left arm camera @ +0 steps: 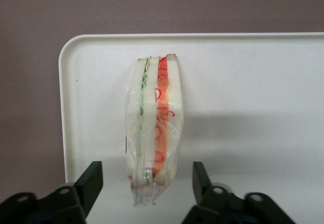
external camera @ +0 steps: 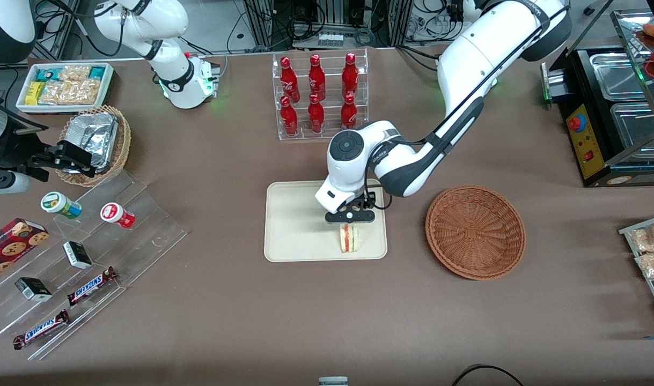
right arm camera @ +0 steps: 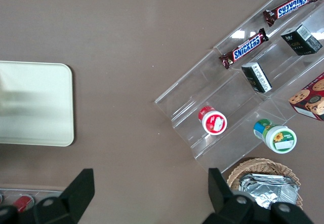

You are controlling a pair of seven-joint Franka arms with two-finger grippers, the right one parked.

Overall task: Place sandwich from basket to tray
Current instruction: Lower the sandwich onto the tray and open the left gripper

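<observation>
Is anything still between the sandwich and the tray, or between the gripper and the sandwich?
Nothing visible. The sandwich already stands on its edge on the tray, and the basket is empty. The gripper is open around it, fingers apart from the wrapper on both sides.

Even overhead light, bright and mostly sharp. The arm casts a soft shadow on the tray (external camera: 294, 225), and the sandwich (left arm camera: 154, 133) throws a faint one beside it. The open gripper (left arm camera: 147, 183) above it looks slightly blurred, perhaps out of focus.
</observation>
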